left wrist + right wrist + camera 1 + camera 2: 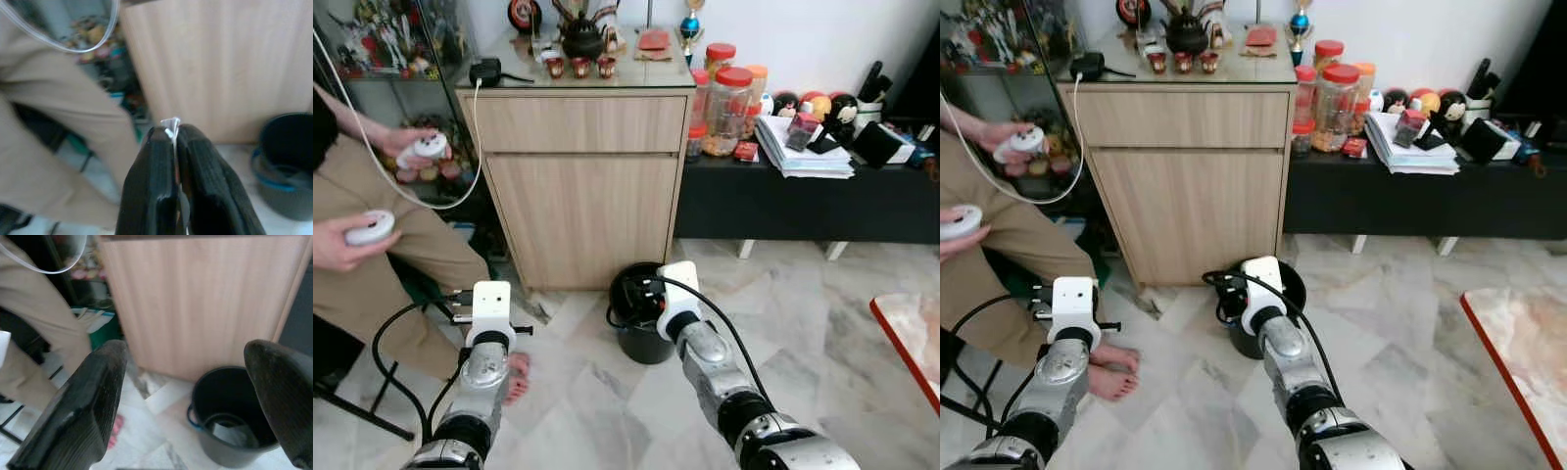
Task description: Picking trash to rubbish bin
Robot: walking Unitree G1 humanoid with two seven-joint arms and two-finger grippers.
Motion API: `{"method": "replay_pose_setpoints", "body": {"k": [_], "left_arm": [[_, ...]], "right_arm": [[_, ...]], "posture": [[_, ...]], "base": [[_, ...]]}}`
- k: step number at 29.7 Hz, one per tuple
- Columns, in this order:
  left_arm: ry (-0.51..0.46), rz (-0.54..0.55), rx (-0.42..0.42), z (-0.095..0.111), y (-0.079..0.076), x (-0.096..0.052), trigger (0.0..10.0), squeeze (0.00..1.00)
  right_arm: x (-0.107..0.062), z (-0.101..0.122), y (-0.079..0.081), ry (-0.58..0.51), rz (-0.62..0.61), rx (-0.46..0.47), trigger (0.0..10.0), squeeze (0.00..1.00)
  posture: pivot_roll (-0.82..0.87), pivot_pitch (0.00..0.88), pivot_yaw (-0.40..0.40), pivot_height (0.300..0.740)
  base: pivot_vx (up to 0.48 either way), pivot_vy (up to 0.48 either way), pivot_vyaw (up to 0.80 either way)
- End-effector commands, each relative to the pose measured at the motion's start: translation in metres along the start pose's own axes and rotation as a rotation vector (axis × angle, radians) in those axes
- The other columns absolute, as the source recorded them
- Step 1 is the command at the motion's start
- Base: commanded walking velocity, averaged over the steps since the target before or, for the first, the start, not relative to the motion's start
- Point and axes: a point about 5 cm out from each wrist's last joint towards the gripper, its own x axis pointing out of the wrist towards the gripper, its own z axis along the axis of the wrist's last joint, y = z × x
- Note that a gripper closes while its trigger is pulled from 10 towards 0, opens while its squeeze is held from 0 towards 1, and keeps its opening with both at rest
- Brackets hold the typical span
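One white scrap [170, 122] clenched in left pincer [175, 134]; black bin [641, 323] lies to its right, nearer the splayed, empty right pincer [195, 396].

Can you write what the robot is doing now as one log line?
left pincer: shut on clear scrap | right pincer: open, empty | bin: ahead

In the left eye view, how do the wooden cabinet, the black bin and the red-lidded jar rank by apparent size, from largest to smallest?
1. Wooden cabinet.
2. Black bin, partly hidden behind the right arm.
3. Red-lidded jar.
The jar stands farther away, so its real size is uncertain.
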Motion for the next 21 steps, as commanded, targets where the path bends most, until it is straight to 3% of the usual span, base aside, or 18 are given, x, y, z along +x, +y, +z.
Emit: {"method": "replay_pose_setpoints", "body": {"k": [1, 15, 21], "left_arm": [[-0.018, 0.011, 0.003, 0.0038, 0.0042, 0.0022, 10.0, 0.00], [-0.022, 0.012, 0.004, 0.0045, 0.0055, 0.0027, 10.0, 0.00], [-0.022, 0.010, 0.006, 0.0045, 0.0058, 0.0027, 10.0, 0.00]], "right_arm": [[0.0030, 0.0056, 0.0004, -0.009, 0.001, 0.009, 10.0, 0.00], [0.0035, 0.0048, 0.0032, -0.005, 0.013, 0.042, 10.0, 0.00], [0.0036, 0.0052, 0.0053, -0.012, 0.023, 0.040, 10.0, 0.00]], "posture": [[0.06, 0.023, -0.017, 0.740], [0.07, 0.024, -0.014, 0.740], [0.07, 0.026, -0.014, 0.740]], "base": [[0.480, 0.000, 0.00], [0.480, 0.000, 0.00], [0.480, 0.000, -0.71]]}}
